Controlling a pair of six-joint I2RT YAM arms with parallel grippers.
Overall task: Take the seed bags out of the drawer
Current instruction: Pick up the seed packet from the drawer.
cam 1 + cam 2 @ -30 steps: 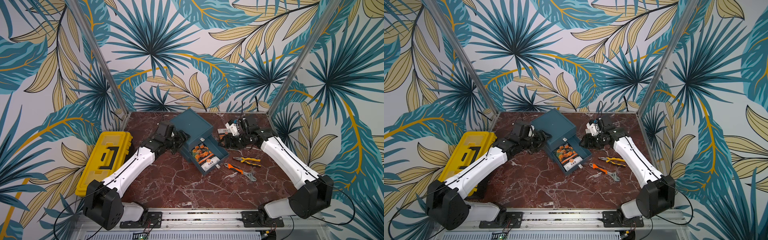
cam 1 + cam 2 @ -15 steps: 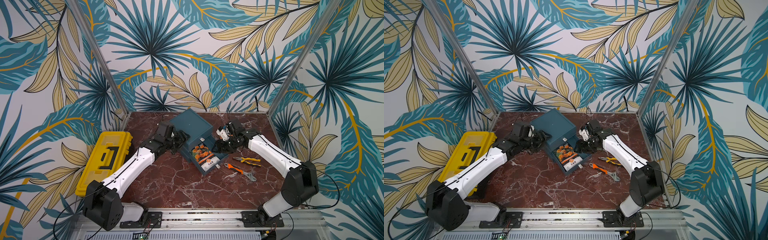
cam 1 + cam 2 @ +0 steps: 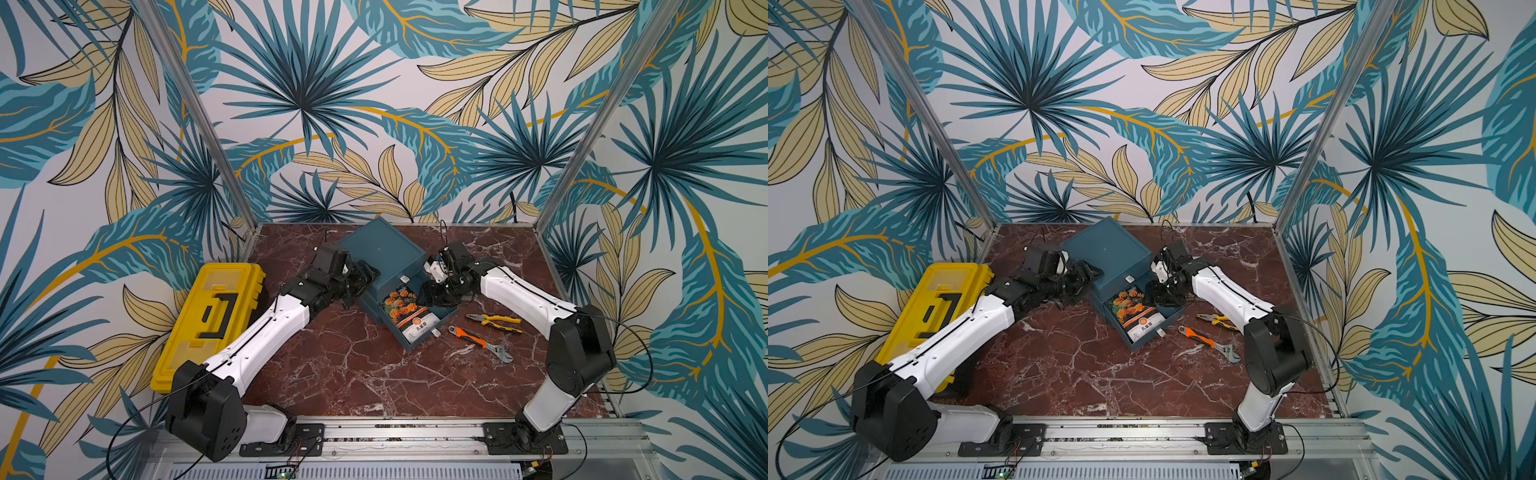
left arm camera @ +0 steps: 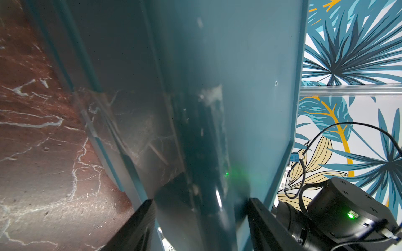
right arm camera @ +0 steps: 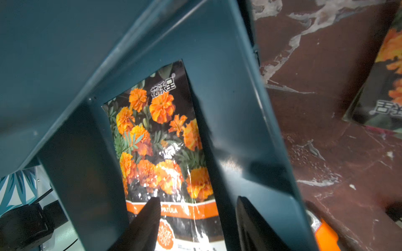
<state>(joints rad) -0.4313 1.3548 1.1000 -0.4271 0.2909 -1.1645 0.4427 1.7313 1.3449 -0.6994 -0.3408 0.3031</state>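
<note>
top view: seed bag along drawer

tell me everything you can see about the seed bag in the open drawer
The seed bag is a flat, glossy rectangular packet, apparently plastic film, with glare and slight creases. Its dark front shows orange blooms and green leaves, white characters at one end, an orange band and white label at the other. It lies face up in the open teal drawer, label end toward the drawer front. The open right gripper has one finger over the orange band; contact cannot be told.
</note>
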